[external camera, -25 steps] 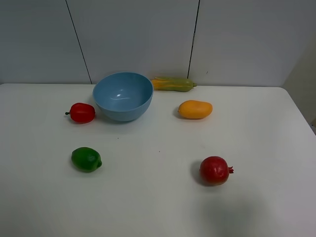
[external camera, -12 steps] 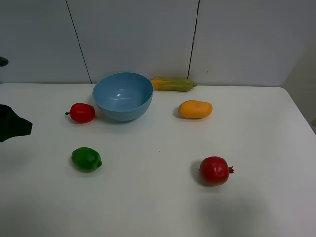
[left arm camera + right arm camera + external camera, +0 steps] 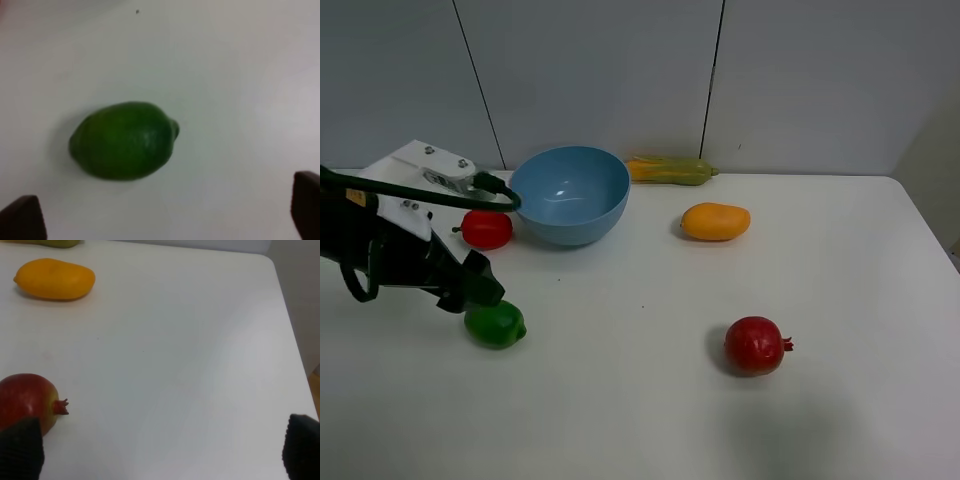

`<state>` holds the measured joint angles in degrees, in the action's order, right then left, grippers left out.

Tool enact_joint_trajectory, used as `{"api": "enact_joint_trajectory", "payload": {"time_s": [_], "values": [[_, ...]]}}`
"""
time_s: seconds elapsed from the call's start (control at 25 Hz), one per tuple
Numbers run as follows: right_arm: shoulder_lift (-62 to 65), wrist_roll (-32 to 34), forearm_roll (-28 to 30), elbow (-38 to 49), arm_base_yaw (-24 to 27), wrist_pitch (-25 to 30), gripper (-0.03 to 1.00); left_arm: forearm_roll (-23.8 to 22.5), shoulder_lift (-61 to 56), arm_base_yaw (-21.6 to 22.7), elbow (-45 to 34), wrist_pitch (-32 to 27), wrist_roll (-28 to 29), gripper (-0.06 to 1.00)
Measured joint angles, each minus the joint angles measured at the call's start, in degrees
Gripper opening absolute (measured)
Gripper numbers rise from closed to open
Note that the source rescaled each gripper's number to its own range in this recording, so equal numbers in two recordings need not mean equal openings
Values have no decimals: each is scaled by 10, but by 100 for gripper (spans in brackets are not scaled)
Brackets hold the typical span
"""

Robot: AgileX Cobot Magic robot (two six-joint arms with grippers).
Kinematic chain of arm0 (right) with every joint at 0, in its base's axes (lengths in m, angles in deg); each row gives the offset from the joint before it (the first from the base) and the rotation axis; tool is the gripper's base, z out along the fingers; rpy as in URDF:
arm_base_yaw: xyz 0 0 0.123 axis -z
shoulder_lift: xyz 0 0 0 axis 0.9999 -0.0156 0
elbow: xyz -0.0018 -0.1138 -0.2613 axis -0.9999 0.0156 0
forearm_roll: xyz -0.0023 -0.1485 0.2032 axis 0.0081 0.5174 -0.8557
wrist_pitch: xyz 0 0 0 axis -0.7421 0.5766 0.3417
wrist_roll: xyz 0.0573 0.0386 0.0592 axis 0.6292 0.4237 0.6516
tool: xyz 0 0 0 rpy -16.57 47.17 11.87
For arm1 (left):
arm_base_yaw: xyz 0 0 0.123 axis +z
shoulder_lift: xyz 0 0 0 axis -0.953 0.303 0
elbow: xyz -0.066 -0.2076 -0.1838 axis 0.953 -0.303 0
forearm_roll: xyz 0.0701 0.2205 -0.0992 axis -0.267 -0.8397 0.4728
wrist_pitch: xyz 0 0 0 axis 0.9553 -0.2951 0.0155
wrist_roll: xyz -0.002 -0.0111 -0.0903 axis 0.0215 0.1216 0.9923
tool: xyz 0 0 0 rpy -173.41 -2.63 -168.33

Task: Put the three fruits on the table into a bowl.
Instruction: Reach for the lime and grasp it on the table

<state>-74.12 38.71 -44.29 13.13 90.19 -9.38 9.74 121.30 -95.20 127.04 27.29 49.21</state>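
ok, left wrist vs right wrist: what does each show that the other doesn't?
Left wrist only: the lime, lying untouched on the table, and the open left gripper. Right wrist only: the mango, the pomegranate, a sliver of corn, the table's far edge, and the open right gripper. Both: bare white table.

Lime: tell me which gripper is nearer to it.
Left. The left gripper is open well above the lime, still on its way to it, not gripping it. The right gripper is away on the other side, open by the pomegranate.
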Motion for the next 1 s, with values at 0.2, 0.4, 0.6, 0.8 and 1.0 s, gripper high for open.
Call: {"api": "enact_joint_trajectory", "payload": {"time_s": [0.2, 0.4, 0.6, 0.8, 1.0], "values": [[0, 0, 0, 0, 0, 0, 88, -13, 44, -44, 0, 32, -73, 100], [0, 0, 0, 0, 0, 0, 88, -14, 72, -52, 0, 32, -159, 100], [0, 0, 0, 0, 0, 0, 88, -15, 128, -52, 0, 45, -210, 100], [0, 0, 0, 0, 0, 0, 88, -15, 176, -41, 0, 84, -227, 100], [0, 0, 0, 0, 0, 0, 88, -29, 210, -19, 0, 91, -236, 100]]}}
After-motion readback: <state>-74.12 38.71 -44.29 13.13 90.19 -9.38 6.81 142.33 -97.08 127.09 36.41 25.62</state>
